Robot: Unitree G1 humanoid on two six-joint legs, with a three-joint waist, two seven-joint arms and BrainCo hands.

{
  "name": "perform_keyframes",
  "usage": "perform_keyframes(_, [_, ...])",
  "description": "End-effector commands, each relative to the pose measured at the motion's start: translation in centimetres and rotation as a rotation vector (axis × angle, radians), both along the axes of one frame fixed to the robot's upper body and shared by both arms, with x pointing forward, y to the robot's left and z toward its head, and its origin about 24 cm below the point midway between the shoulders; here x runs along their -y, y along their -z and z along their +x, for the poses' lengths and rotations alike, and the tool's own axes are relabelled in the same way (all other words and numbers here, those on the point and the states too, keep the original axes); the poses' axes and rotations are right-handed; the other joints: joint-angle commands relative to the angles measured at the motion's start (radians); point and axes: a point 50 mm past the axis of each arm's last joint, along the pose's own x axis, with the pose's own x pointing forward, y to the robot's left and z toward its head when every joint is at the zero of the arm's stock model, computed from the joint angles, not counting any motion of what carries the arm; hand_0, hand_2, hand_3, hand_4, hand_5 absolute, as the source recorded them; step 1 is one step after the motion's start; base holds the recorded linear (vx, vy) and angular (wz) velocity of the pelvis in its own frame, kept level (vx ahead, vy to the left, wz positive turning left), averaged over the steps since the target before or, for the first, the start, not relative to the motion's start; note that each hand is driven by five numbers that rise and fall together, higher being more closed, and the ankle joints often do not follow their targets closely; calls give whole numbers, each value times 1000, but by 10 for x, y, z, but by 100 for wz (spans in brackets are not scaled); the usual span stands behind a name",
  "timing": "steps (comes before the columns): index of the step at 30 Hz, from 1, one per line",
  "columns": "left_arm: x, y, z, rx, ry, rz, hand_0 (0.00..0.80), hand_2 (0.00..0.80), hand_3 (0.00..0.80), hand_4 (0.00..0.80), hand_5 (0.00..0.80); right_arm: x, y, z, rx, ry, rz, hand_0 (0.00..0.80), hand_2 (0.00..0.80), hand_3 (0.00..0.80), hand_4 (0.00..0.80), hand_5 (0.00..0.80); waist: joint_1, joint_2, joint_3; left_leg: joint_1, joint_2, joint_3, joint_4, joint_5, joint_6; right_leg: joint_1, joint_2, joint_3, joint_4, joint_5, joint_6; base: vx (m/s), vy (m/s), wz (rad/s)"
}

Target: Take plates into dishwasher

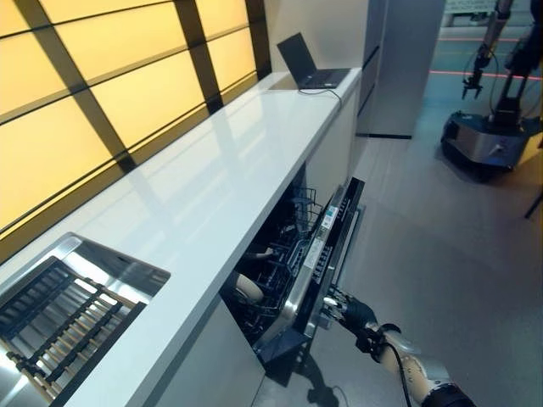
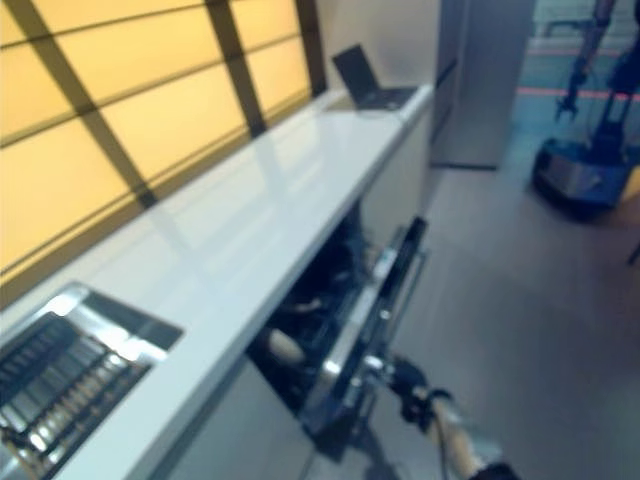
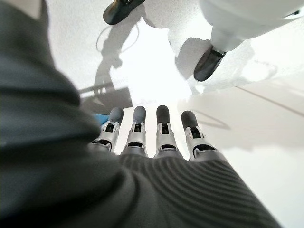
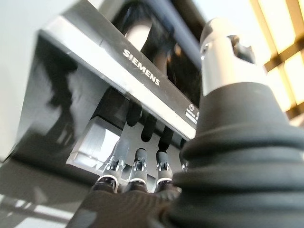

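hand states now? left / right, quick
Left robot hand: open, fingers straight, holding nothing, over the floor.
Right robot hand: fingertips at the handle of the dishwasher door; the hand is open.

At the lower right of the left eye view, the right hand (image 1: 339,307) is a set of silver fingers on a dark ribbed cover, followed by a pale silver-grey forearm with a thin black cable along it. The left hand (image 3: 156,142) fills its wrist view's lower half: silver fingers in a row with rounded dark grey tips, rising from a finely ribbed dark cover.
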Motion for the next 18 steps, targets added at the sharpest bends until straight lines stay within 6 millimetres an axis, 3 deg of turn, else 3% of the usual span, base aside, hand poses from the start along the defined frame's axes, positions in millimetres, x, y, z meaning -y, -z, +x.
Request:
perform_keyframes(1, [-28, -13, 24, 59, 36, 126, 0, 0, 0, 0, 0, -125, -14, -22, 34, -470, 176, 0, 0, 0, 0, 0, 62, -89, 81, -70, -45, -16, 2, 32, 25, 128, -67, -36, 27, -140, 86, 71, 11, 22])
perform_keyframes(10, [-30, -6, 10, 25, 4, 127, 0, 0, 0, 0, 0, -93, 25, -34, -87, -316, 177, 0, 0, 0, 0, 0, 81, -103, 67, -47, -44, -57, 2, 18, 39, 160, -60, -33, 61, -177, 78, 63, -9, 31])
perform_keyframes(18, [-36, -5, 3, 32, -66, 126, 0, 0, 0, 0, 0, -62, 43, -42, -119, -182, 198, 0, 0, 0, 0, 0, 95, -113, 53, -65, -34, -84, 2, 41, 24, 193, -30, -51, 60, -204, 64, 6, -27, 16])
